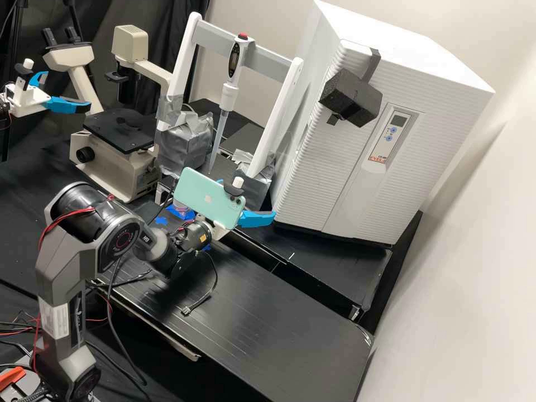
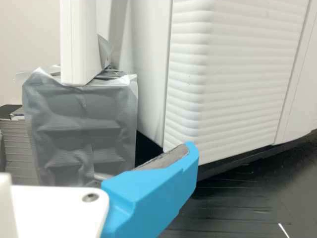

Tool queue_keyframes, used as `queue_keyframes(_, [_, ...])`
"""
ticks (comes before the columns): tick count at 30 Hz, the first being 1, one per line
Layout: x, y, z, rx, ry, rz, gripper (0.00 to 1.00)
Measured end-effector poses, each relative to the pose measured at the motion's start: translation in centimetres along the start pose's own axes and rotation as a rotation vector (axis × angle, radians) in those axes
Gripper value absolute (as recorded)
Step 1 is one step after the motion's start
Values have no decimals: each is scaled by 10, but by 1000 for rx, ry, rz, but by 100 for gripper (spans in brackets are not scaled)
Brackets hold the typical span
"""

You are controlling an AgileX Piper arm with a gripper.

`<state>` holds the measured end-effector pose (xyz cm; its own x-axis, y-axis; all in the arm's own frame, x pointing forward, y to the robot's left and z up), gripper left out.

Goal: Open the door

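In the high view my gripper [image 1: 249, 199] is low over the bench, left of the white cabinet [image 1: 413, 56]. One blue finger extends toward the cabinet's lower left corner; a bit of the other shows behind a mint-green phone, so they stand apart, open. The cabinet's ribbed door [image 1: 318, 167] is closed. A black block [image 1: 352, 97] is fixed high on its front, well above the gripper. The wrist view has one blue finger of my gripper [image 2: 156, 186] before the ribbed cabinet front [image 2: 237, 79]; contact cannot be told there.
A white frame [image 1: 279, 123] with grey-taped feet holds a pipette [image 1: 229, 92] left of the cabinet. A microscope [image 1: 117, 145] stands farther left. The black bench [image 1: 290, 329] stretches in front, with a loose cable. A second arm's gripper [image 1: 70, 95] hangs at the upper left.
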<state>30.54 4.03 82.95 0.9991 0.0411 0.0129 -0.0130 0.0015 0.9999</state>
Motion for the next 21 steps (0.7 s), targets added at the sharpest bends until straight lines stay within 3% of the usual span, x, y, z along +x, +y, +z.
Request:
queue_keyframes(14, [-11,9,10,2,2,3,100])
queue_keyframes(21, [-36,59,21,86,42,168,100])
